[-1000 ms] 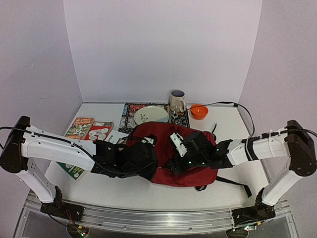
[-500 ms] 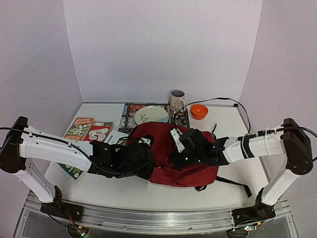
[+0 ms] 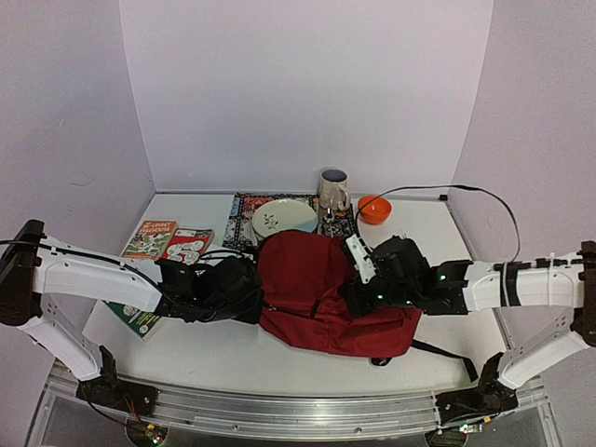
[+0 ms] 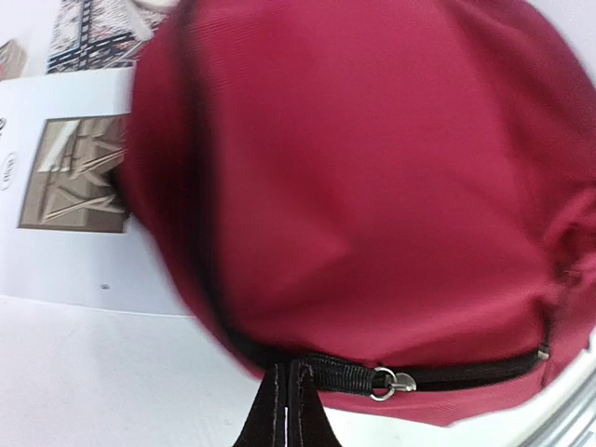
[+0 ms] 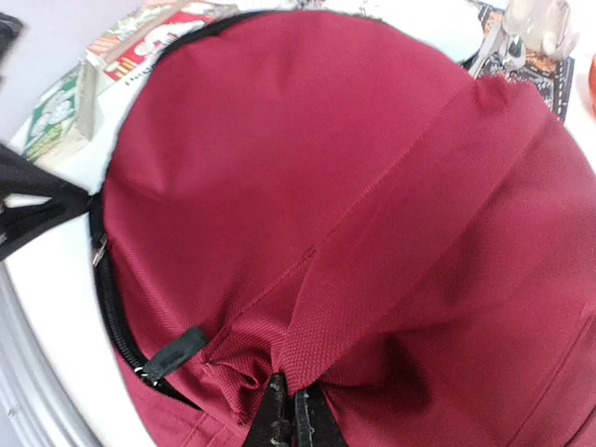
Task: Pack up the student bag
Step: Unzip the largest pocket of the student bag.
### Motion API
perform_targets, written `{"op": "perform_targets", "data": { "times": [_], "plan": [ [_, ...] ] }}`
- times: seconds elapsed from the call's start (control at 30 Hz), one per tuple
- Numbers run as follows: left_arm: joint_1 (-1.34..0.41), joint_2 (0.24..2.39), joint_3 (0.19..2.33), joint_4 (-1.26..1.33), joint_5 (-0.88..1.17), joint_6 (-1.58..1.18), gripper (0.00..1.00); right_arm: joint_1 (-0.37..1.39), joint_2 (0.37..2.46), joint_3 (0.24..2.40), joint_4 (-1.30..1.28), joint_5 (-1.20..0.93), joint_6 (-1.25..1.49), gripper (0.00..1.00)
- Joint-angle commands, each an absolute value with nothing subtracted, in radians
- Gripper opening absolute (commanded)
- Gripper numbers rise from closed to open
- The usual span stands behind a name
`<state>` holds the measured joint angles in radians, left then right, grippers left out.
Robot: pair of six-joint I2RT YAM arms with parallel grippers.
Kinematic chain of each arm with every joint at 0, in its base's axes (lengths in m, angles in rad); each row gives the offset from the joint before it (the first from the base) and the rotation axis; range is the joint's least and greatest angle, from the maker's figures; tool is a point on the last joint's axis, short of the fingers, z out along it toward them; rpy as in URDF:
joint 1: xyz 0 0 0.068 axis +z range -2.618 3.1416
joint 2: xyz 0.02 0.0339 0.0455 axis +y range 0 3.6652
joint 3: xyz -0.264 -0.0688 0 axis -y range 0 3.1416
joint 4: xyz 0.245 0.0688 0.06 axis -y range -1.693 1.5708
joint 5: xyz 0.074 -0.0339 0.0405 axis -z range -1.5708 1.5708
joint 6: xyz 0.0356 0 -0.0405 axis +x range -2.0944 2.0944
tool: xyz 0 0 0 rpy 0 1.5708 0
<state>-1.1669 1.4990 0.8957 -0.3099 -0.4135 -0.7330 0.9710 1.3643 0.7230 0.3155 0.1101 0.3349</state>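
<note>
The student bag (image 3: pixel 326 298) lies on the table (image 3: pixel 233 358), stretched between my two grippers. My right gripper (image 5: pixel 294 408) stood wide over the bag a second ago and has now clamped on a fold of its red cloth, which bunches right at my tips. My left gripper (image 4: pixel 289 400) stays clenched on the bag's black zipper edge, with the zipper pull (image 4: pixel 399 380) just beside my tips. Both arms have drawn apart, pulling the bag taut. I judge this braces it for unzipping, so packing hasn't begun. Beyond my left jaws, the books (image 3: pixel 172 244) wait.
</note>
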Motion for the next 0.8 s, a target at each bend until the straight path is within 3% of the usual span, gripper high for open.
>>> {"op": "perform_targets", "data": {
  "times": [0.0,0.37,0.77],
  "plan": [
    [-1.118,1.433,0.857,-0.313,-0.466,-0.733,0.00,0.934,1.223,0.688,0.272,-0.002,0.273,0.00],
    [-1.028,1.381,0.836,-0.329,-0.498,-0.651,0.00,0.861,1.126,0.661,0.255,-0.128,0.235,0.00],
    [-1.052,1.397,0.901,-0.248,-0.125,-0.444,0.00,0.828,1.181,0.756,0.222,0.070,0.156,0.00]
  ]
}}
